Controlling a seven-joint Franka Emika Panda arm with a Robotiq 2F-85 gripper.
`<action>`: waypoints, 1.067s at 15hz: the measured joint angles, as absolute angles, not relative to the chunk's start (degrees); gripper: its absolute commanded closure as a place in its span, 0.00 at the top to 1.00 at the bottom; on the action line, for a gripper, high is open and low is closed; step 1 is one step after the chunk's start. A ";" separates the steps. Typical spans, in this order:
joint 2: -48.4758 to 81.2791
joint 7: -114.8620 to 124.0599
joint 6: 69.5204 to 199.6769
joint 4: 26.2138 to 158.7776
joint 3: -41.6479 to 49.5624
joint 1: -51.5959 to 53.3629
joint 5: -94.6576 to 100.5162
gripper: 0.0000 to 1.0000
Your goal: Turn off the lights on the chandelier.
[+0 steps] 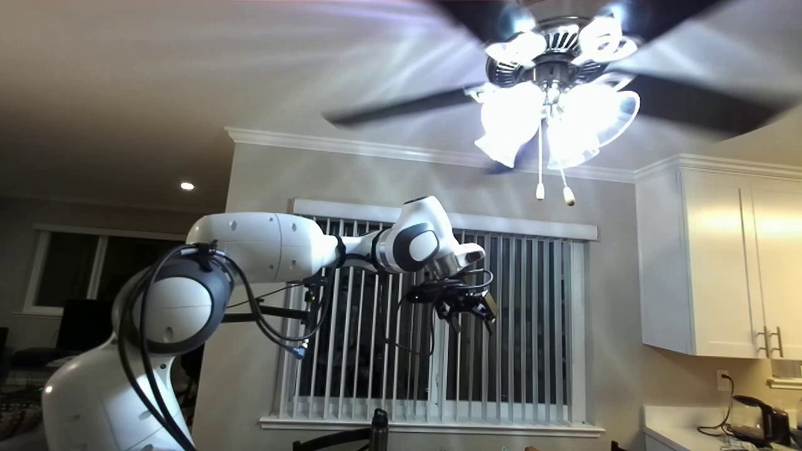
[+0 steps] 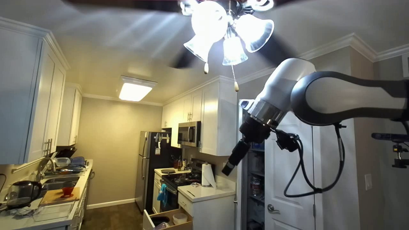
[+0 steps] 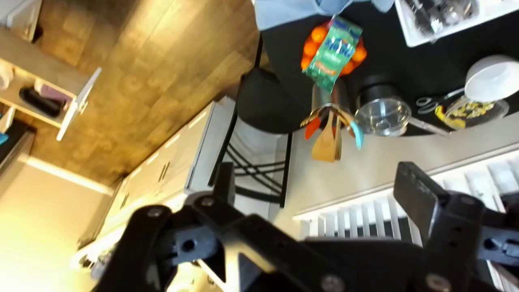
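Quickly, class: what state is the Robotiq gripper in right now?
Robotiq gripper: open, jaws wide apart in the wrist view, holding nothing.

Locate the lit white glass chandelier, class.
In both exterior views the chandelier hangs high, right of centre, beside dark fan blades, above two pale chain pulls.

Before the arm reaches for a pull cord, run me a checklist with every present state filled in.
1. Lights lit: ok.
2. Gripper open and empty: ok.
3. Pull cords hanging free: ok, both dangle ungripped.
4. Gripper at cord height: not ok; it points downward and shows lower than the cords in both exterior views.
5. Which cord works the lights: cannot tell.
6. Fan blades at rest: not ok; they look blurred, probably spinning.
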State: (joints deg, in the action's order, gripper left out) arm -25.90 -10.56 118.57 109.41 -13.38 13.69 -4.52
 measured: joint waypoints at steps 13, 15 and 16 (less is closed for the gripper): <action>-22.72 -7.98 137.68 106.54 -13.28 12.93 -1.49 1.00; -21.54 -5.00 144.79 106.23 -13.37 12.00 -1.18 1.00; -20.84 -3.38 148.23 106.01 -13.50 11.40 -0.70 1.00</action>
